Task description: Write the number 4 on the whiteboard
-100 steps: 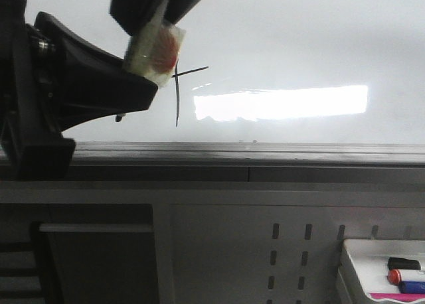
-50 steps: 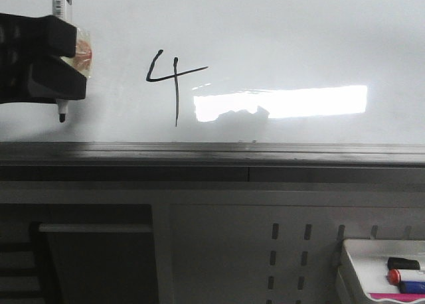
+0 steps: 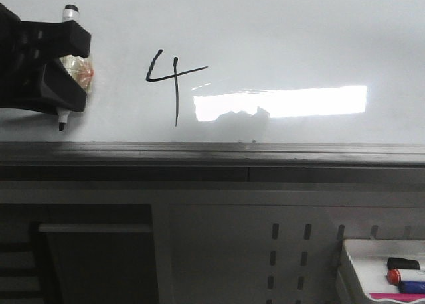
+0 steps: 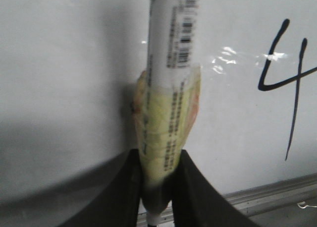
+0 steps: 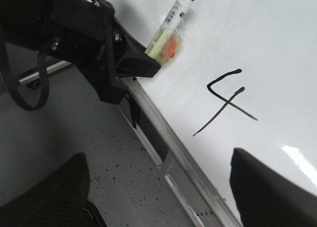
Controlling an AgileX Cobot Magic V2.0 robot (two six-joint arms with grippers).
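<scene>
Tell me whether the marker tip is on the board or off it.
Off. In the front view the marker tip hangs left of the 4, with bare whiteboard between them; actual contact cannot be judged.

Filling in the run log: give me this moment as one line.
left gripper: jaws shut on marker | tip off whiteboard | number 4 complete | right gripper: open

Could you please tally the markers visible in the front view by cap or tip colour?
Black: 2, the marker in the left hand and one in the tray
Red: 1
Blue: 1
Total: 4
</scene>
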